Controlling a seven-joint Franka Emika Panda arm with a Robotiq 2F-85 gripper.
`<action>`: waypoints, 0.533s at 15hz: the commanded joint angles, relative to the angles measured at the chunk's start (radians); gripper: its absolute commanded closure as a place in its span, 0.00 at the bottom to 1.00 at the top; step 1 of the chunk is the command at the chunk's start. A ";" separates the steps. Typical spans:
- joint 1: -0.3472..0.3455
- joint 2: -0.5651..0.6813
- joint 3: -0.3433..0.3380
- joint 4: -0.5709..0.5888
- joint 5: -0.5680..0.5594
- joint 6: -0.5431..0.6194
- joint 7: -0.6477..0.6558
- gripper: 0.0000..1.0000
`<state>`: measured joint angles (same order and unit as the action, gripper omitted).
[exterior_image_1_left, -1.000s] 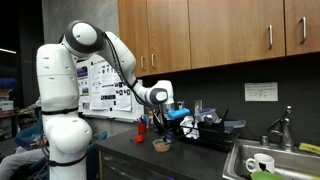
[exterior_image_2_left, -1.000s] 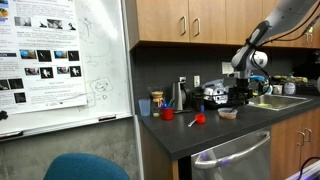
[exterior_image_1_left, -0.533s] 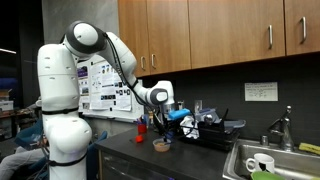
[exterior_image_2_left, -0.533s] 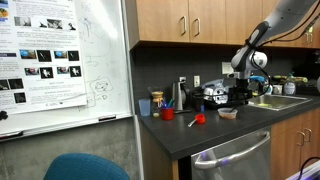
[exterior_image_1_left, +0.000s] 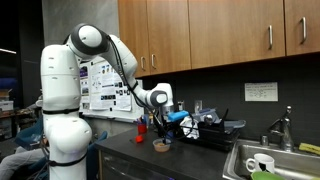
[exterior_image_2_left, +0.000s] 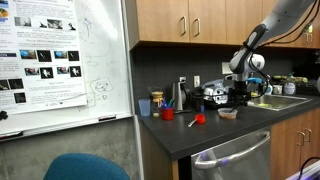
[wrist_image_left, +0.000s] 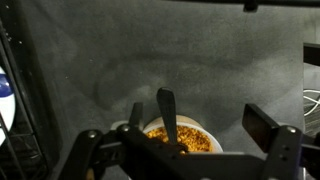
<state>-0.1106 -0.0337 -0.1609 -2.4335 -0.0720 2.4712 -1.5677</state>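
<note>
A small white bowl filled with orange-yellow grains sits on the dark countertop. It lies directly below my gripper in the wrist view. The gripper is open and holds nothing; a utensil's handle crosses the bowl and the two pads stand to the bowl's left and right. In both exterior views the gripper hangs a short way above the bowl, not touching it.
A black dish rack with dishes stands just behind the bowl. A sink with a mug and a faucet lies further along. A red cup and a small red item sit on the counter near a whiteboard.
The arm's shoulder has shifted slightly; the gripper stays open above the bowl.
</note>
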 joint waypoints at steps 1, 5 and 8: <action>-0.002 0.045 0.013 0.031 -0.005 0.013 -0.034 0.00; -0.011 0.081 0.017 0.057 -0.021 0.020 -0.065 0.00; -0.015 0.106 0.019 0.082 -0.033 0.023 -0.094 0.00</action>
<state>-0.1123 0.0416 -0.1511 -2.3853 -0.0829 2.4827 -1.6295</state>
